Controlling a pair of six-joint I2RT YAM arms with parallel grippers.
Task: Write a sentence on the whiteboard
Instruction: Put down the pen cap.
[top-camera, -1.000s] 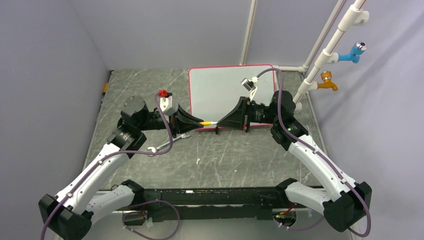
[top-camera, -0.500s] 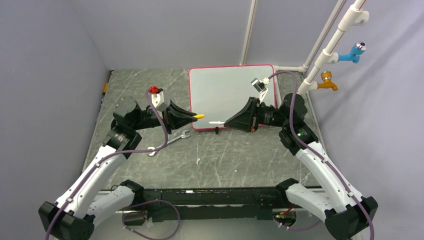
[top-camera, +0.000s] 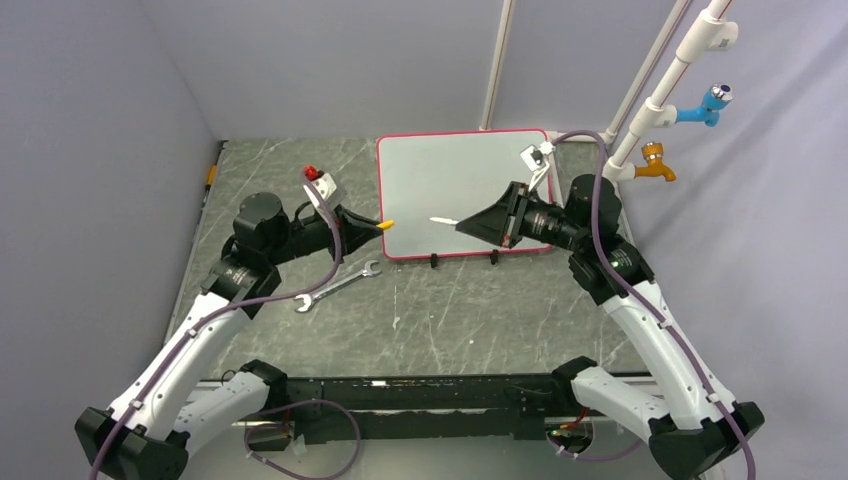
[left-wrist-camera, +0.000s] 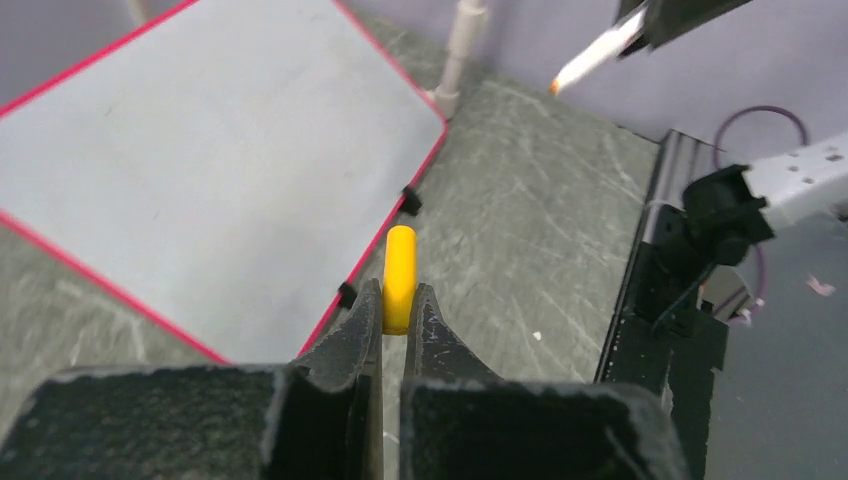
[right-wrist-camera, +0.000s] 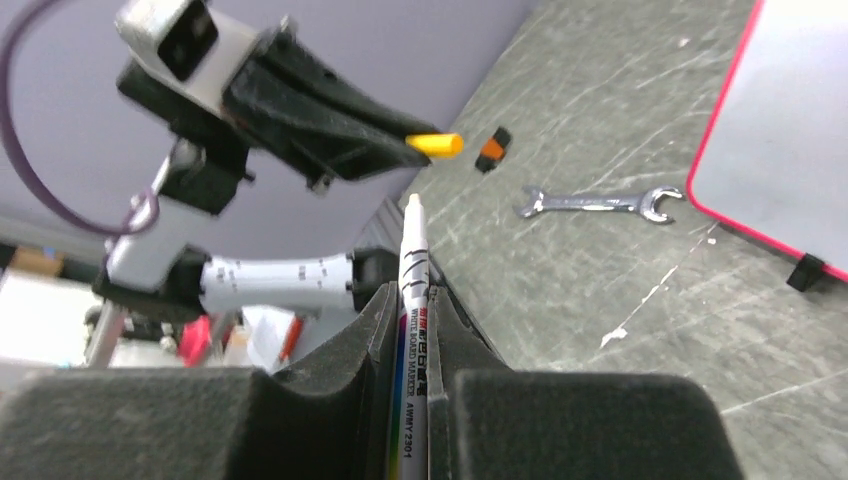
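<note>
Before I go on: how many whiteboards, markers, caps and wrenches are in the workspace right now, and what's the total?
whiteboard: 1
marker, held in the right gripper: 1
yellow cap, held in the left gripper: 1
wrench, lying on the table: 1
Total: 4

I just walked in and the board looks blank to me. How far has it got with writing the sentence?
Done: the small yellow cap is off the slim white marker pen. In hand: the right fingers clamp the marker by the large red-rimmed whiteboard; the left fingers hold the cap. Left: all the writing, since the board is bare.
</note>
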